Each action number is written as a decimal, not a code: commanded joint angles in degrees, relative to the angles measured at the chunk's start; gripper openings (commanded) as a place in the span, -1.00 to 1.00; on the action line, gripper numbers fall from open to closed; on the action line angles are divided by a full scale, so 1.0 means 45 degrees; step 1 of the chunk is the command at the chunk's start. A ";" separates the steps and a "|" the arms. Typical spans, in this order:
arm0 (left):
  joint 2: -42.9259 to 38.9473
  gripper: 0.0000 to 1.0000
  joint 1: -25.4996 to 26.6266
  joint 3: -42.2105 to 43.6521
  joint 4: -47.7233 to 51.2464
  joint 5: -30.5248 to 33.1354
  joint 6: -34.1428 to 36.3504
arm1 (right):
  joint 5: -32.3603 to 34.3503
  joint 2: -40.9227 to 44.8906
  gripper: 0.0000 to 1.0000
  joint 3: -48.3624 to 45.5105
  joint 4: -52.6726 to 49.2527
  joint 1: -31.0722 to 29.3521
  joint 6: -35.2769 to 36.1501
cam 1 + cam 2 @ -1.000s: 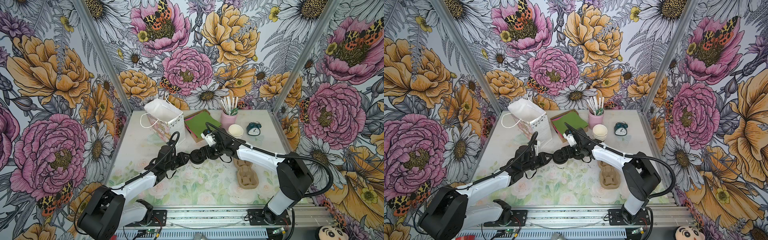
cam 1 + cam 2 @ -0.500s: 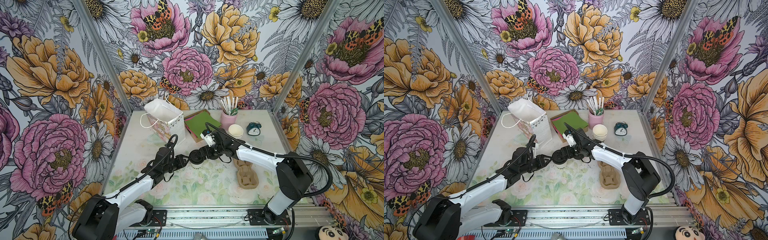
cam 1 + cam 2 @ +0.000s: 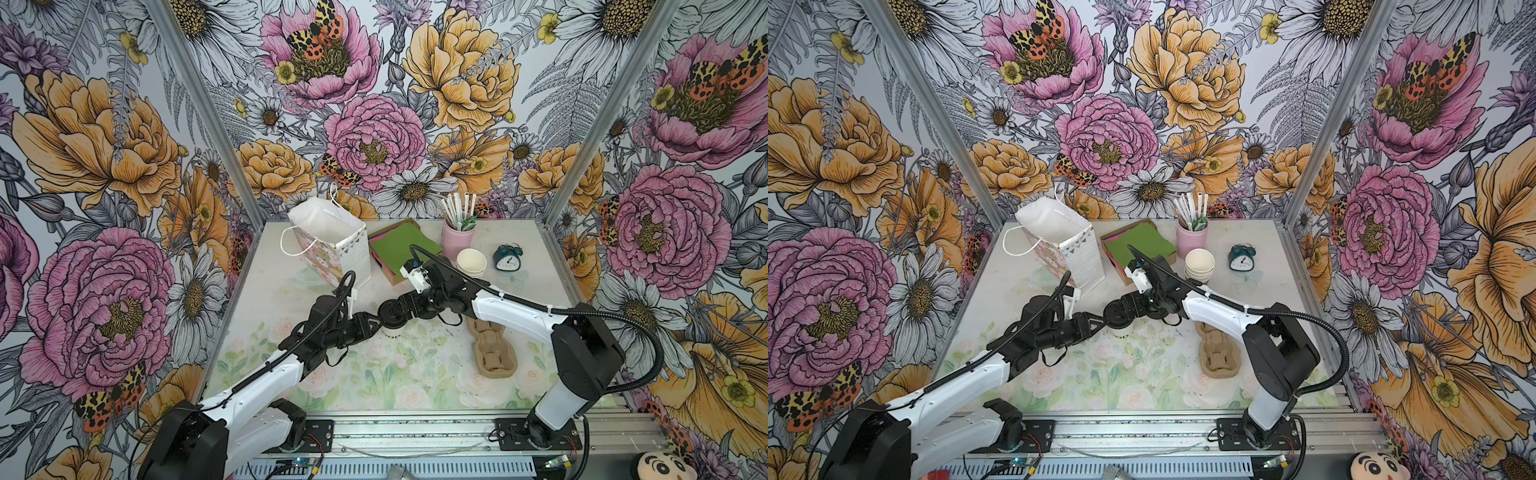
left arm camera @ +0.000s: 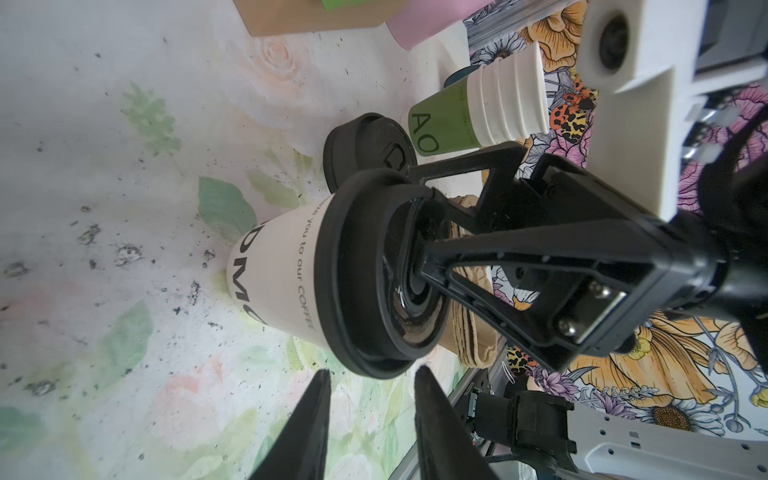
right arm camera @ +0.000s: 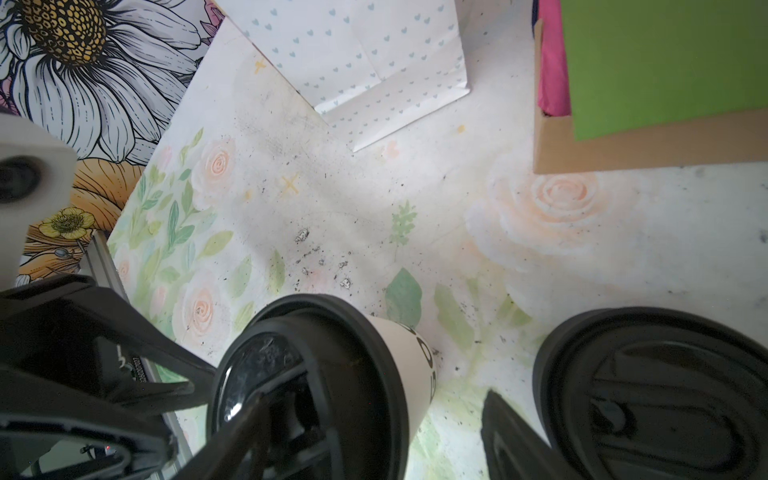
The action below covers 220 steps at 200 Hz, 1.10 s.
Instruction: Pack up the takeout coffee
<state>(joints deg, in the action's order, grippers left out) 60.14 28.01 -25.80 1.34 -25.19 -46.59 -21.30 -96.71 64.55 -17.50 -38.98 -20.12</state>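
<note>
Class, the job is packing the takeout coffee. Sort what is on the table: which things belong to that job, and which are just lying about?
Likely part of the job:
- takeout coffee
- open gift bag
- cardboard cup carrier

Just lying about:
- stack of lidless cups
- spare lids
- alarm clock
- pink pot of straws
- box of coloured paper

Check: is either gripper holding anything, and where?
Nothing clearly held. Left gripper open, short of the takeout coffee. Right gripper open, straddling its lid rim: one finger on top, one outside, gap visible.
</note>
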 commanded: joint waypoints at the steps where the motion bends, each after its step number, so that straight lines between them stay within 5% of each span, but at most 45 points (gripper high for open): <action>1: 0.0385 -0.30 0.0087 0.0179 -0.0385 -0.0280 -0.0044 | 0.1202 -0.1251 0.60 -0.0713 -0.2822 -0.0185 0.0372; 220: 0.2387 -0.42 0.0672 0.1211 -0.0858 0.1685 -0.0169 | 0.1061 -0.1576 0.60 -0.0752 -0.2831 -0.0146 0.0592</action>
<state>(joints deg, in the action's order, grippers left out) 69.34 30.92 -23.33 -12.47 -24.84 -47.90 -19.75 -97.93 65.21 -15.46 -38.52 -20.12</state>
